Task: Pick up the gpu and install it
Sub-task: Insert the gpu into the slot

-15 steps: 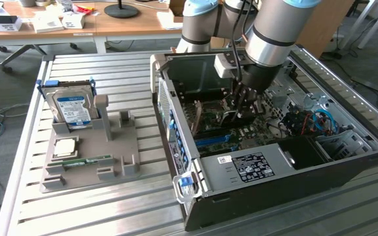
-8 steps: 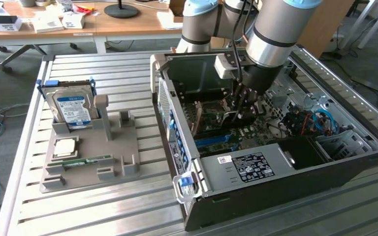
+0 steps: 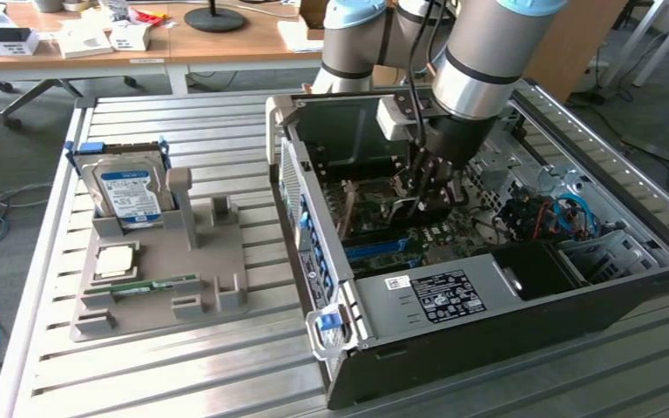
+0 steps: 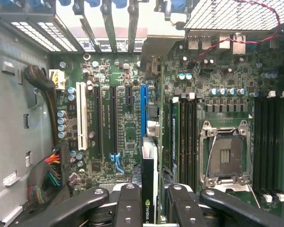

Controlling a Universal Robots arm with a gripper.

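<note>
We see the gpu edge-on, pinched between the fingers of the tool. Its thin edge lines up with the blue slot on the motherboard, though we cannot tell whether it touches the slot. In the exterior view the tool hangs inside the open case, just above the board. To the exterior view's left of the case, a grey holder on the slatted tabletop carries an upright hard drive and a memory stick
</note>
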